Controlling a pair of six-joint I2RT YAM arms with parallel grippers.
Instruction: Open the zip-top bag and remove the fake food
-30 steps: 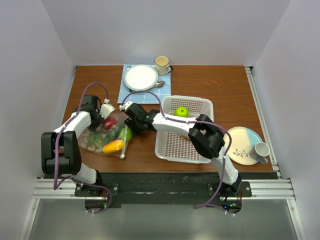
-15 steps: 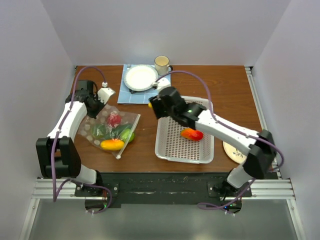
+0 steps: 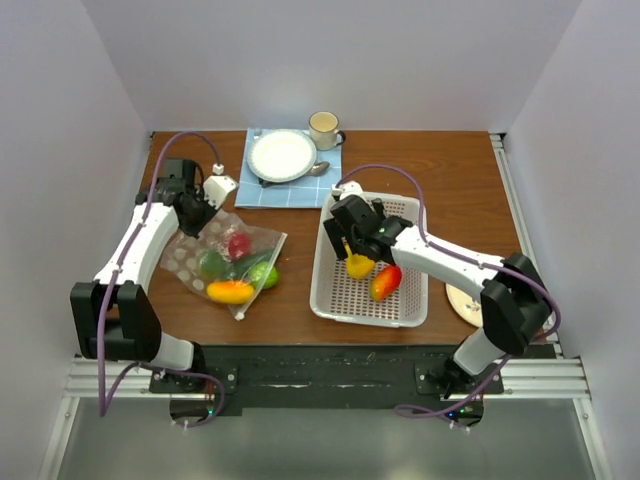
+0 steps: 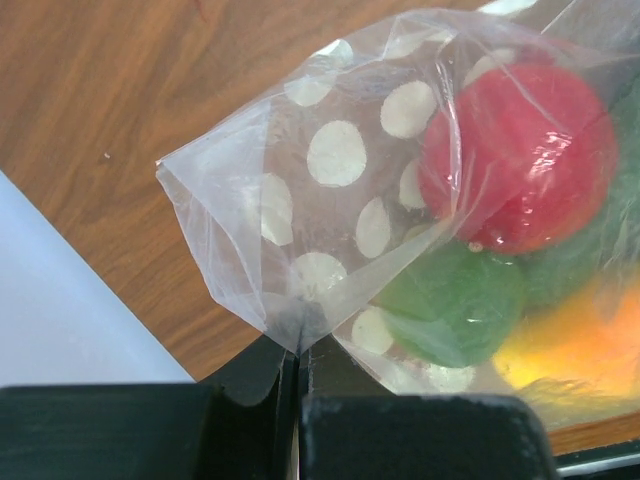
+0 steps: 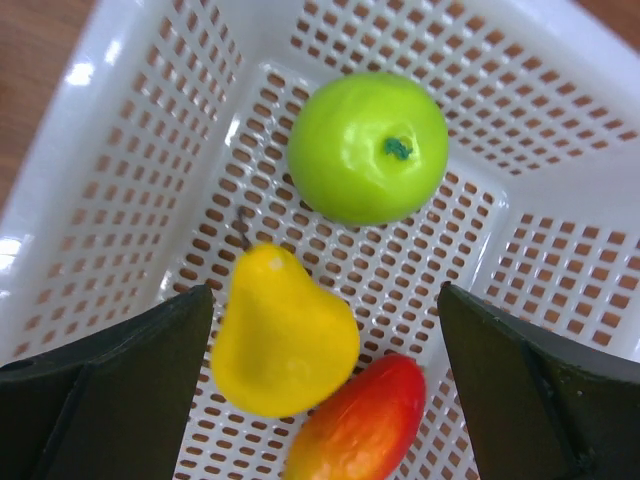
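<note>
left jaws clamp zip-top bag (image 4: pixel 330 200) corner; right jaws apart above basket (image 5: pixel 120 200) floor

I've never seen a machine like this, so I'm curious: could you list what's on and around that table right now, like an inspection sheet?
Surface: brown wooden table, no spills seen.
Job's things: zip-top bag with red, green and yellow-orange fake food inside; yellow pear, red-orange fruit and green apple lie in the white basket.
Clutter: plate on blue cloth, spoon, mug at the back; another plate at right, partly hidden by the arm.
Grippers: left fingers shut on a bag corner; right fingers open over the basket, holding nothing.
Cables: purple cables loop along both arms.
Surroundings: white walls on three sides; metal rail at the near edge.
</note>
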